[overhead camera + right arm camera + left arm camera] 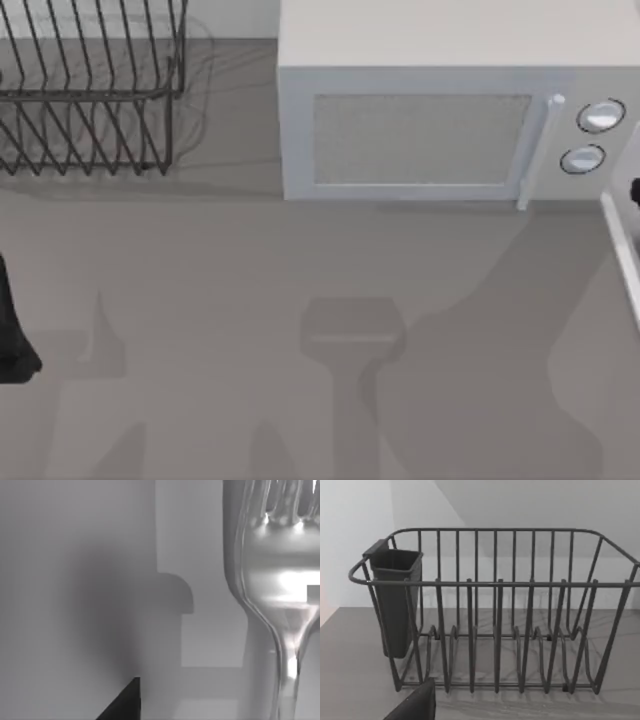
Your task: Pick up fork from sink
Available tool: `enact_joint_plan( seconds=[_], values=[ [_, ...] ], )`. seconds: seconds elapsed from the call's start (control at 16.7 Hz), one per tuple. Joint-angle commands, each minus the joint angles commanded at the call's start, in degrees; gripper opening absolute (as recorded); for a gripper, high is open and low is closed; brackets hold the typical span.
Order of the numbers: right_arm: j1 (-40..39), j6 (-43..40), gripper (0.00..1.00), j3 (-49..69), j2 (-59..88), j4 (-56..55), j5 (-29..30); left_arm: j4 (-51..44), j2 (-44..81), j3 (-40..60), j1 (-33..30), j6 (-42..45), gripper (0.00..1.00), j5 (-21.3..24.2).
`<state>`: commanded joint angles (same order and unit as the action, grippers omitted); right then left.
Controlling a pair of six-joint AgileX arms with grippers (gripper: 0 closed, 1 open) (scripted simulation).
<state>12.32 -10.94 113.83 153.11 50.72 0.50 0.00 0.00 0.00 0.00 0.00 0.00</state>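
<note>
Grey counter [300, 300] | rack [90, 90], microwave [420, 130] rearward | fork [280, 580] close

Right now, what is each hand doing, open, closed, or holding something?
Left hand: cannot be told, near the dish rack.
Right hand: cannot be told; the fork looms close.

Left arm [12, 320]: matte black, smooth, angular casing.

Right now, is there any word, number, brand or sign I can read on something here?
None: no readable text anywhere.
The microwave and its two knobs carry no legible marks.
The dish rack, its dark cup and the fork are plain.
</note>
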Motion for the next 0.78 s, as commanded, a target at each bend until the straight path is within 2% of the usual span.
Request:
enact_joint_plan(
  seconds=[0.36,0.78],
  values=[
    [0.0,0.0,0.02,0.0,0.0,0.0,0.0,0.0,0.0,0.0,0.0,0.0,1.0,0.0],
    [0.0,0.0,0.0,0.0,0.0,0.0,0.0,0.0,0.0,0.0,0.0,0.0,1.0,0.0]
  ],
)
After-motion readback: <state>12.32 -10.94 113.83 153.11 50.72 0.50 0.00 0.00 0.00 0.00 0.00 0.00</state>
